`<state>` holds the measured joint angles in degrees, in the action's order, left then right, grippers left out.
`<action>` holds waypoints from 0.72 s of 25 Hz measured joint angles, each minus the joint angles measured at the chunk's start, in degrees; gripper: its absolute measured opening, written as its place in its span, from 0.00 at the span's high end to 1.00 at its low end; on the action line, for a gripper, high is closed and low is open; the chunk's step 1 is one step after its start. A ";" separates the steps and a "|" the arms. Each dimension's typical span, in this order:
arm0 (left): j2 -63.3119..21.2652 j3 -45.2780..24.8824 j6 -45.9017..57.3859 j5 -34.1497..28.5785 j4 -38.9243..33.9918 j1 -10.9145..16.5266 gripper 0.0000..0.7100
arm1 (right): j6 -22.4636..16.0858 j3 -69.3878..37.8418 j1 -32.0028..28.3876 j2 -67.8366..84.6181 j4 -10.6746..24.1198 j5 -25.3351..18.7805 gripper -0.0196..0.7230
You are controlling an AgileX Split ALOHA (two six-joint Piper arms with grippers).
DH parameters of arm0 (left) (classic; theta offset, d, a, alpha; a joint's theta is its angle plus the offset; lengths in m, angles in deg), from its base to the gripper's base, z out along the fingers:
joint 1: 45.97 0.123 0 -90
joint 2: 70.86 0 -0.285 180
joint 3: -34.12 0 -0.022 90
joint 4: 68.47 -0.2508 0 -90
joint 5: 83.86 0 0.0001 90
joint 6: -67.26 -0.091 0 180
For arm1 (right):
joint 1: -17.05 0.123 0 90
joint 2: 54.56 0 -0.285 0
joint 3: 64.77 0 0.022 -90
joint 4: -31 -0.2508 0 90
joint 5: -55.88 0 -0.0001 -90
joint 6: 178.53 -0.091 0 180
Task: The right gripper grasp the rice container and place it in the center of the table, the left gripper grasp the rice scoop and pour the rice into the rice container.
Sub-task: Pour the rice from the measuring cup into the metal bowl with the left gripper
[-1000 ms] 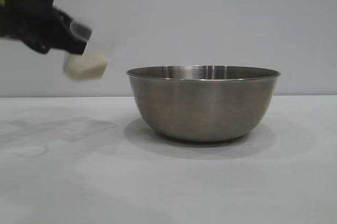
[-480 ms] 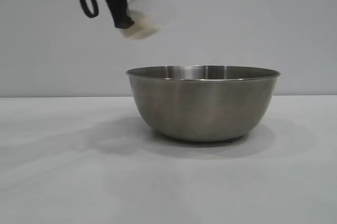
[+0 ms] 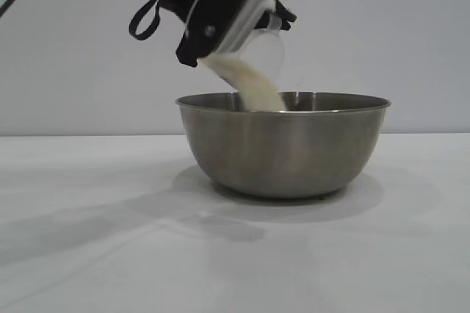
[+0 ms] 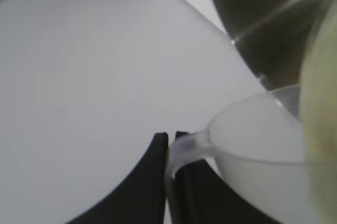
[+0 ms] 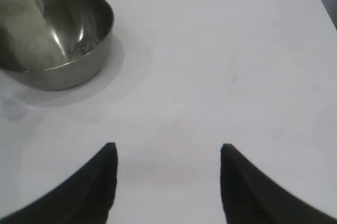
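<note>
Left tool [image 4: 169, 148] up over the left rim of the rice container [image 3: 283, 144], clenched on the handle of the rice scoop [image 3: 258, 52]. Wrist cam confirms: both fingers [image 4: 152, 182] pinched tight on the handle tab, scoop [image 4: 258, 145] body sticking out past them.

Scoop tipped hard, mouth angled down toward the bowl. Rice [image 3: 250, 81] pouring out in a cream stream, dropping inside the rim on the left side. Some rice [image 4: 318, 103] still sits in the scoop.

Container upright on the white surface [image 3: 110, 254], roughly mid-frame in ext view, shadow under it.

Right tool [image 5: 167, 182] well apart from the container [image 5: 68, 40], low over bare surface [image 5: 221, 66], fingers spread wide, grasping nothing. From its cam the rice [image 5: 26, 24] stream shows falling into the bowl's near-left part.
</note>
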<state>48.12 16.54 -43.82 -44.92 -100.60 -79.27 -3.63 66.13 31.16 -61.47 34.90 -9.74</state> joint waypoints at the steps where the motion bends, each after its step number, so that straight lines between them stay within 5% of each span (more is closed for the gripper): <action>1: 0.11 0.00 -2.24 0.00 -0.25 0.00 1.00 | 0.00 0.00 0.00 0.00 0.00 0.00 0.42; 11: 0.11 0.10 -6.50 0.00 -0.07 0.00 1.00 | 0.00 0.00 0.00 0.00 0.00 0.00 0.42; 15: 0.11 0.10 13.04 3.77 8.99 -0.09 1.00 | 0.00 0.00 0.00 0.00 0.00 0.00 0.42; 18: -0.18 0.10 29.72 6.58 22.27 -0.21 1.00 | 0.00 0.00 0.00 0.00 0.00 0.00 0.42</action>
<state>47.94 16.64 -14.11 -38.34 -78.34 -79.48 -3.63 66.13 31.16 -61.47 34.90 -9.74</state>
